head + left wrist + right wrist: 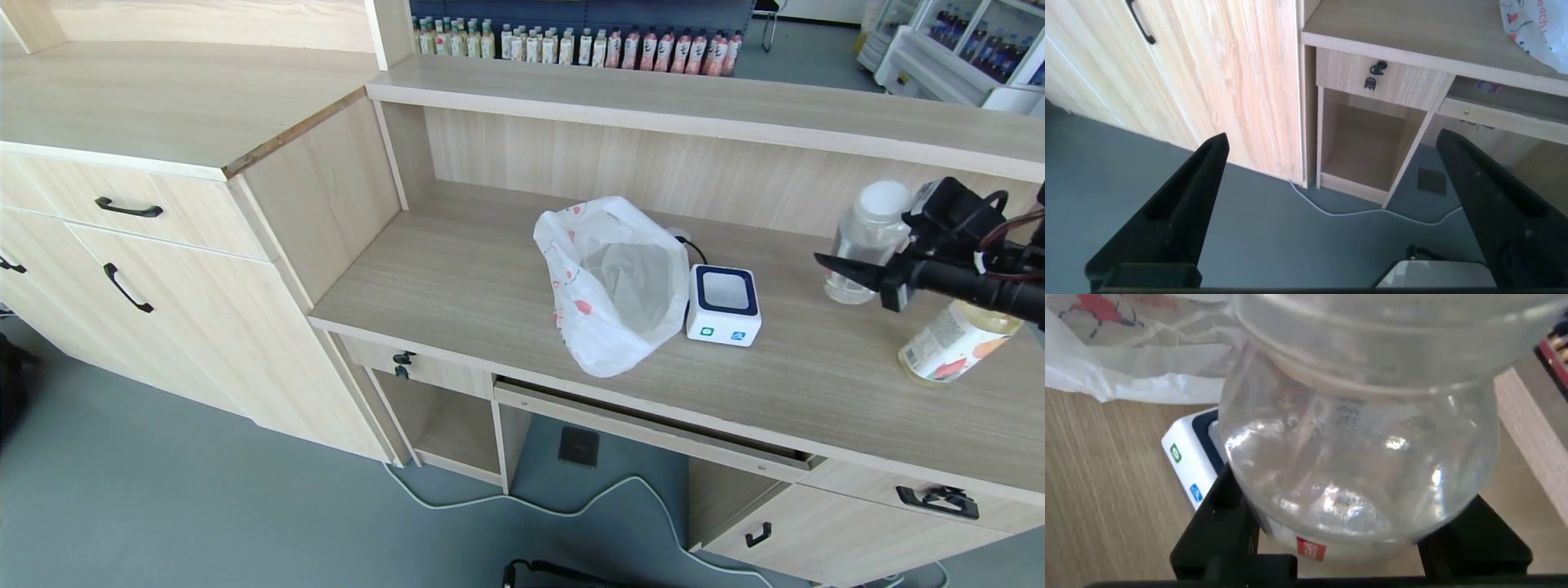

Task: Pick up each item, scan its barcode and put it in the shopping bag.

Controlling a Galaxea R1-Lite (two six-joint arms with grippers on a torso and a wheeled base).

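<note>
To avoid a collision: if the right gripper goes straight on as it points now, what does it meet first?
Not the clear white-capped bottle, which is already held in the right gripper; the scanner lies beyond it.

Head camera: sat high, looked forward and down over light wood counter from moderate range. Left wrist camera: hung low off counter's front, faced small keyed drawer and grey floor; shared drawer and edge of white plastic shopping bag with head view. Right wrist camera: sat very close to clear round plastic bottle; shared bottle, bag and white blue-topped scanner box with head view.
</note>
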